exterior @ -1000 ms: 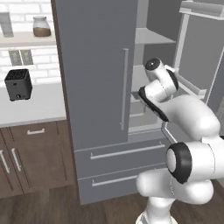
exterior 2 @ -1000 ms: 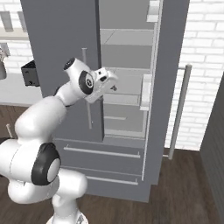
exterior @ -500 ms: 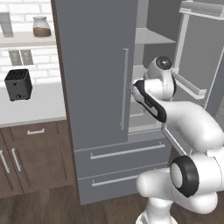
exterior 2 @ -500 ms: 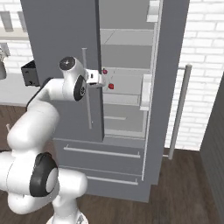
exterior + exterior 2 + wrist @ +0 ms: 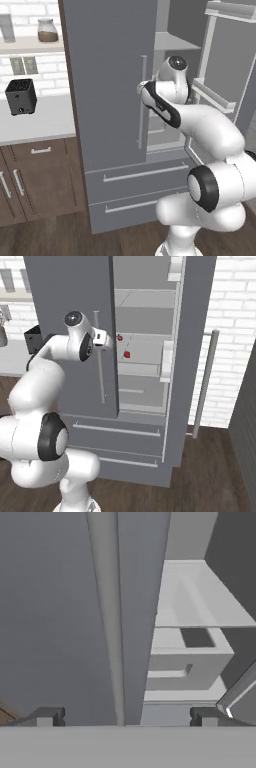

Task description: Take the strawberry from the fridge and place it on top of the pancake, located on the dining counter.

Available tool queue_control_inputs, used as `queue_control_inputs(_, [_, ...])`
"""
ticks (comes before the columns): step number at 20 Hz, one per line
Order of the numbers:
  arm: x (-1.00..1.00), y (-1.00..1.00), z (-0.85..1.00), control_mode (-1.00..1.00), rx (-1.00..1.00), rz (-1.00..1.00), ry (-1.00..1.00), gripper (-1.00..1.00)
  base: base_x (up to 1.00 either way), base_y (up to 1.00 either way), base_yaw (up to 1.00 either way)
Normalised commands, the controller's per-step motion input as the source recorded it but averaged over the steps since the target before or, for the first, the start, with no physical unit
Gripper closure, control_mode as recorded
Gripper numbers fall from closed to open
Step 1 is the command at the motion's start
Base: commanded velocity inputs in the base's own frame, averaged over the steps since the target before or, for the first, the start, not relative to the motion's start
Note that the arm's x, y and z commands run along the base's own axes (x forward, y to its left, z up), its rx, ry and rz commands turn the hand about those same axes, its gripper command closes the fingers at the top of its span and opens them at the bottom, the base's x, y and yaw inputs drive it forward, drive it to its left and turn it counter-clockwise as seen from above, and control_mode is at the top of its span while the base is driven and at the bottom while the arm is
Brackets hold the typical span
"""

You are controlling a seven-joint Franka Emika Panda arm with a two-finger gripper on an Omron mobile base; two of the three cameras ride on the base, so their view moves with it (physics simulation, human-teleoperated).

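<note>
Swinging leftward over the last second, the wrist now sits in front of the closed left door's handle rather than the open compartment. The tool (image 5: 122,717) is spread wide and empty, its two dark tips straddling the long handle (image 5: 107,612) of the fridge (image 5: 105,100) in the hand view, with nothing between them but that bar.

The fridge's right door is already swung open, baring pale shelves. In the right base view, the strawberry (image 5: 127,354) appears as a small red thing on a middle shelf, with a second red speck just up and left of it; which of the two is the fruit proper is too small to tell. The tool is still outside the compartment, near the left door's edge and well apart from the fruit.

The step in hand looks like either opening the left door or lining up for the reach inside. If it is the door, the tips should close square on the handle, then pull along the door's arc rather than straight back. If the reach, the wrist must clear the door edge first, enter level with the shelf, and approach the fruit with the jaws kept wide until they bracket it.

A black toaster (image 5: 21,96) sits on the white bench (image 5: 35,120) to the left.
</note>
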Motion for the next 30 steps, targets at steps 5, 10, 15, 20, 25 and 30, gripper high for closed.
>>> queue_control_inputs(5, [0.25,0.12,-0.24,-1.00,0.04,0.00,-0.09,-1.00,0.00,0.00,0.00])
queue_control_inputs(10, [0.34,0.31,-0.01,-1.00,-0.01,-0.02,-0.22,-1.00,0.00,0.00,0.00])
queue_control_inputs(15, [0.66,0.05,0.00,-1.00,0.00,0.00,-0.15,-1.00,0.00,0.00,0.00])
queue_control_inputs(20, [0.66,0.00,0.00,-1.00,-0.01,0.00,-0.01,-1.00,0.00,0.00,0.00])
queue_control_inputs(25, [0.28,0.00,0.00,-1.00,0.00,0.00,-0.06,-1.00,0.00,0.00,0.00])
queue_control_inputs(30, [0.01,0.05,0.00,-1.00,0.00,0.00,-0.09,1.00,0.00,0.00,0.00])
